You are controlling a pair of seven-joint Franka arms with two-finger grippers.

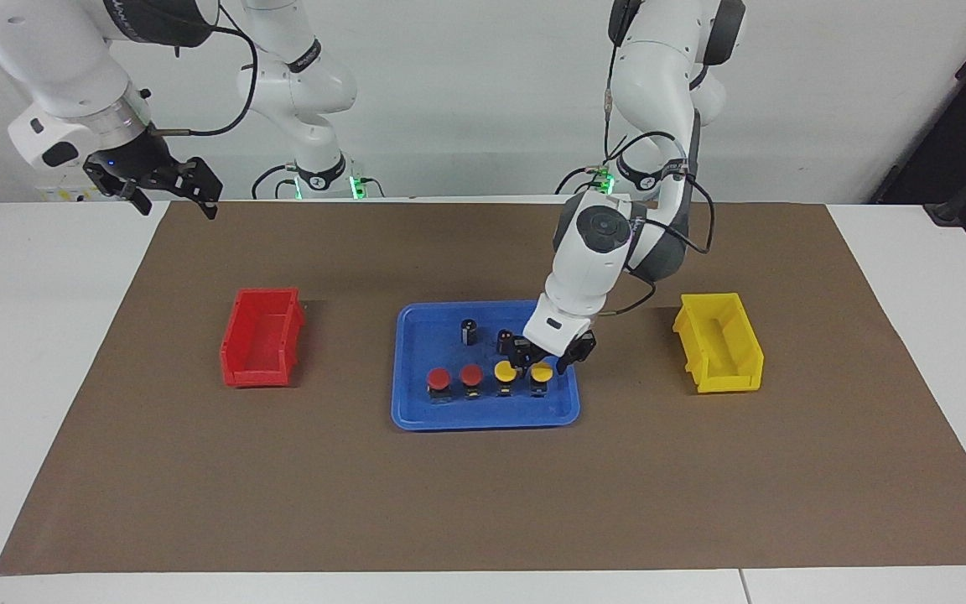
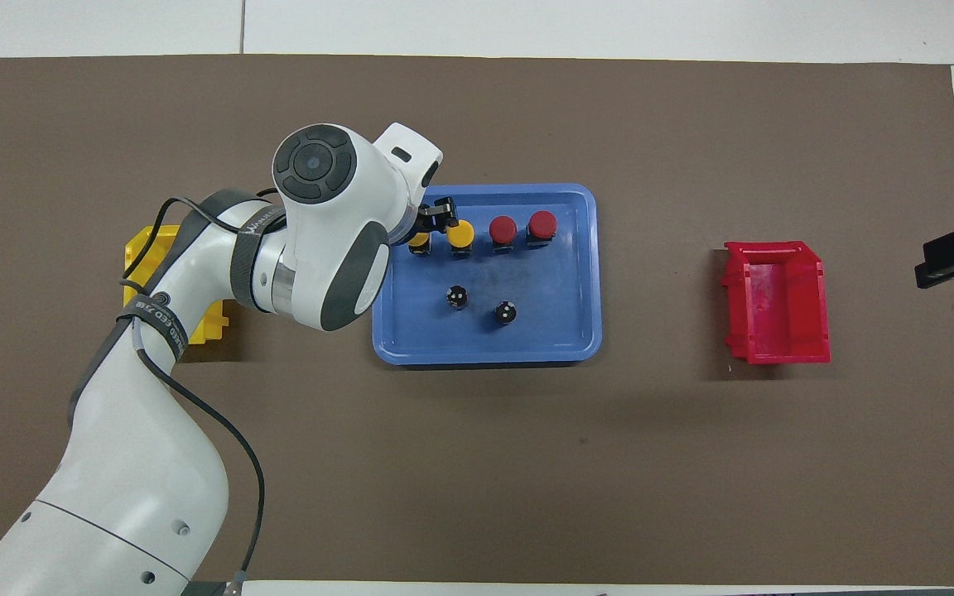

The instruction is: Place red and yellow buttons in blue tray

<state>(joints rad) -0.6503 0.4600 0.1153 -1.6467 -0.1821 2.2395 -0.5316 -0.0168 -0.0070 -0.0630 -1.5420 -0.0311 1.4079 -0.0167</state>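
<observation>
Inside the blue tray (image 1: 416,415), four buttons (image 1: 489,378) are standing in a row. Left gripper (image 1: 543,359) is hovering over the end yellow button (image 1: 541,375), fingers apart. Right gripper (image 1: 168,191) is waiting, fingers apart, over the mat's side edge.

White arms (image 1: 596,277) with grey joint caps, black cables, and black claws (image 1: 543,356).

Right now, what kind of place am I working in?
Probably a robotics lab bench: two white arms mounted at a white table covered by a brown mat, with a blue tray of buttons and small sorting bins laid out for practice.
</observation>
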